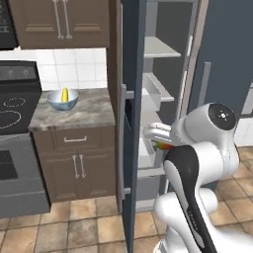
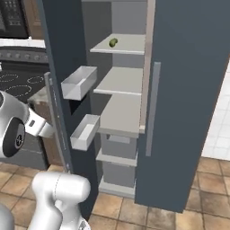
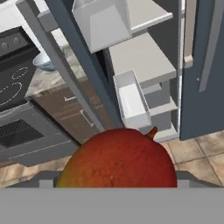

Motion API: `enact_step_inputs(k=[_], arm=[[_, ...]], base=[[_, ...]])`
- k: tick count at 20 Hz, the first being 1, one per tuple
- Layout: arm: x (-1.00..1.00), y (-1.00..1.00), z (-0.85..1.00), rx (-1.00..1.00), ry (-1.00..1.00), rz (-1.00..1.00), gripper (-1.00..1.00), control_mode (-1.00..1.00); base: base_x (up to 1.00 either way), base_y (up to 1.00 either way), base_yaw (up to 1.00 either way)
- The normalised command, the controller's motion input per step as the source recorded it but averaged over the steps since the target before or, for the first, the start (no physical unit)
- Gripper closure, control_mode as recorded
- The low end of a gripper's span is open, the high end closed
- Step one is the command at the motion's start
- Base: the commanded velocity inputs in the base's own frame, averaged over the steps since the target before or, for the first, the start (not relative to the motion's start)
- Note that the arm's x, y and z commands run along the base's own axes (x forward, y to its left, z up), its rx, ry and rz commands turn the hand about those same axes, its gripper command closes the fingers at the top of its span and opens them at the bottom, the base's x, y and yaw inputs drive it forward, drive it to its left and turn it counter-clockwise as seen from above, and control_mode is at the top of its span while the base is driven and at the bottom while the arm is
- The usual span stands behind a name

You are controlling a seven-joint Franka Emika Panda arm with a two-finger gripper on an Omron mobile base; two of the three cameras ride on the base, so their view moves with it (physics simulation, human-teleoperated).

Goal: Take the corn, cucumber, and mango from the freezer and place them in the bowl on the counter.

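The hand (image 1: pixel 165 144) is holding the mango (image 3: pixel 118 159) between wide-spread fingers, just in front of the open freezer (image 2: pixel 179 90). The bowl (image 1: pixel 63 100) is sitting on the counter (image 1: pixel 89 111) to the far left (corn (image 1: pixel 64 95) already inside); the cucumber (image 2: pixel 113 42) is lying on an upper shelf. Swinging left, the round fruit could be slipping out, or clipping the freezer door (image 1: pixel 129 123).

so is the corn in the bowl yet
In. The yellow corn stands inside the bowl on the counter, left of the open freezer.
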Motion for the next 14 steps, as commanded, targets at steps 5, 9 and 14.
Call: enact_step_inputs(k=[5, 9, 14], arm=[[0.0, 0.0, 0.0, 0.0, 0.0, 0.0, 1.0, 1.0], [0.0, 0.0, 0.0, 0.0, 0.0, 0.0, 1.0, 1.0], [0.0, 0.0, 0.0, 0.0, 0.0, 0.0, 1.0, 1.0]], base=[[0.74, 1.0, 0.06], [0.96, 1.0, -0.09], [0.24, 1.0, -0.02]])
